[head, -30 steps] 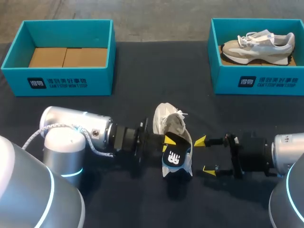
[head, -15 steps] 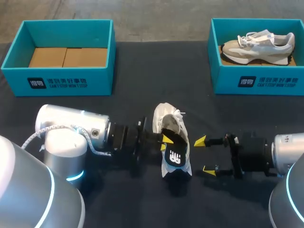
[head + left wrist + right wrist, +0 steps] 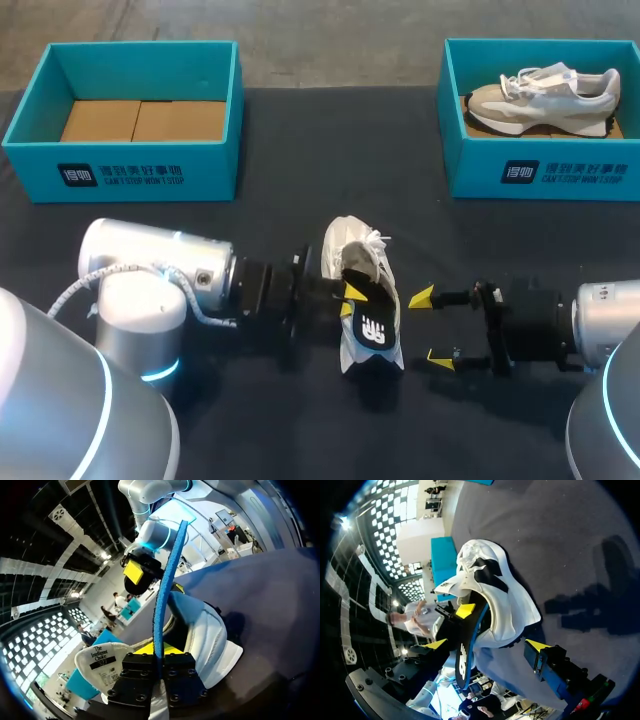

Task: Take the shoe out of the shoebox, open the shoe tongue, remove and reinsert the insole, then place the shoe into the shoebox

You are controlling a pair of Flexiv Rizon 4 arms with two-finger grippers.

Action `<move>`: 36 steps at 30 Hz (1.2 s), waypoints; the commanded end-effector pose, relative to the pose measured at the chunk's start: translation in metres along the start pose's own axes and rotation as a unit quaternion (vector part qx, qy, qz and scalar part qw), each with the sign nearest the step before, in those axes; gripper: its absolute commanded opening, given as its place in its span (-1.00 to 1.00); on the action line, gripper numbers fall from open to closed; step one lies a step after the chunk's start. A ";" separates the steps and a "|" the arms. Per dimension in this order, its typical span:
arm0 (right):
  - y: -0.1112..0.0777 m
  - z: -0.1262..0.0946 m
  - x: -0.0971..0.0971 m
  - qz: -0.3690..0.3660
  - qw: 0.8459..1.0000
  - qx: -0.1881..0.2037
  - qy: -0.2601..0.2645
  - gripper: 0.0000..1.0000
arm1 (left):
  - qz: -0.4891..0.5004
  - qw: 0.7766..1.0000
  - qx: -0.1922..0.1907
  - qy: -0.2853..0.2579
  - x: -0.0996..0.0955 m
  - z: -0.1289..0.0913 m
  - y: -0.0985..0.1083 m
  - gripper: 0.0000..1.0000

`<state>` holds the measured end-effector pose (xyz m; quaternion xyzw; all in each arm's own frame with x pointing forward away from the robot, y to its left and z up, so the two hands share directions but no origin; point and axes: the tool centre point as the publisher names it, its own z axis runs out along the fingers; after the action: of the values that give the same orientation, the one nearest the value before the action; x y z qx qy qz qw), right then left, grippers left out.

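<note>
The white shoe (image 3: 358, 262) lies mid-table with its toe pointing away from me. Its black insole (image 3: 372, 326), blue at the edge, sticks up out of the heel opening. My left gripper (image 3: 350, 296) comes in from the shoe's left side and is shut on the insole. In the left wrist view the insole (image 3: 167, 580) runs edge-on between the fingers of the left gripper (image 3: 159, 655), with the shoe (image 3: 205, 630) under it. My right gripper (image 3: 430, 327) stands open just right of the heel, apart from it. The right wrist view shows the shoe (image 3: 497, 592) and insole (image 3: 465, 652) ahead of the open right gripper (image 3: 486, 644).
A teal shoebox (image 3: 120, 165) with a bare cardboard floor stands at the back left. A second teal shoebox (image 3: 545, 175) at the back right holds another beige and white shoe (image 3: 545, 98). The black table (image 3: 300, 140) lies bare between the boxes.
The insole has sunk lower into the shoe in the left gripper's hold, and the shoe has shifted slightly. The right arm has not moved.
</note>
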<state>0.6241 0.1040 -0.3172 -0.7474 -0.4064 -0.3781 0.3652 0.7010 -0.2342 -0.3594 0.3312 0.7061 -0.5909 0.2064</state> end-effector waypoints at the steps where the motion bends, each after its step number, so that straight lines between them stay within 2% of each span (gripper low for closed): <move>1: -0.001 -0.001 0.001 0.000 1.000 -0.001 -0.002 1.00 | 0.005 1.000 0.004 0.000 -0.002 0.001 -0.003 -0.38; 5: -0.001 -0.001 0.001 0.000 1.000 -0.001 -0.002 1.00 | 0.009 1.000 0.009 -0.001 -0.005 0.000 -0.009 -0.27; 15: -0.001 -0.001 0.001 0.000 1.000 -0.001 -0.002 1.00 | 0.033 0.999 0.019 0.011 -0.003 -0.001 -0.033 -0.29; 30: -0.001 -0.001 0.001 0.000 1.000 -0.001 -0.002 1.00 | 0.041 0.999 -0.003 -0.001 -0.001 -0.005 -0.047 -0.38; 31: -0.001 -0.001 0.001 0.000 1.000 -0.001 -0.002 1.00 | 0.042 0.999 -0.007 -0.001 -0.001 -0.005 -0.047 -0.43; 32: -0.001 -0.001 0.001 0.000 1.000 -0.001 -0.002 1.00 | 0.041 0.999 -0.008 0.000 -0.001 -0.005 -0.046 -0.61; 36: -0.001 -0.001 0.001 0.000 1.000 -0.001 -0.002 1.00 | 0.043 0.999 -0.010 0.009 0.003 -0.003 -0.049 -1.00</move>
<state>0.6241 0.1040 -0.3172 -0.7474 -0.4064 -0.3781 0.3652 0.6676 -0.2337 -0.3288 0.3647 0.6955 -0.5752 0.2289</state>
